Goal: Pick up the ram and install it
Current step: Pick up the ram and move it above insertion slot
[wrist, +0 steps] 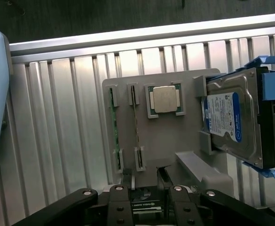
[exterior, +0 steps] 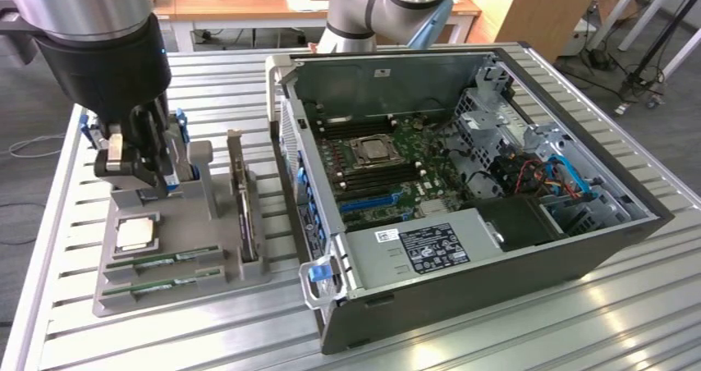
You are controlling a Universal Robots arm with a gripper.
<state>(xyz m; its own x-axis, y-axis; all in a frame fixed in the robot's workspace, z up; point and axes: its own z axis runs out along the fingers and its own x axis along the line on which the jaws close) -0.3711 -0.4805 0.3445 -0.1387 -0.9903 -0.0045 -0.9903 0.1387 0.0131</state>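
The outer ram stick is lying in a slot of a grey holder, along the holder side that is facing the desk's edge nearest the exterior camera. The inner ram stick is sitting just beside it, between it and a square silver processor chip. The holder is resting near the desk's edge on the exterior view's left. The tool is hovering over the holder's far end with its fingers only partly open and gripping nothing, well apart from both sticks. A blue-framed hard drive is standing close by the tool, an upright expansion card is standing in the holder, and an open computer case is occupying the desk's middle.
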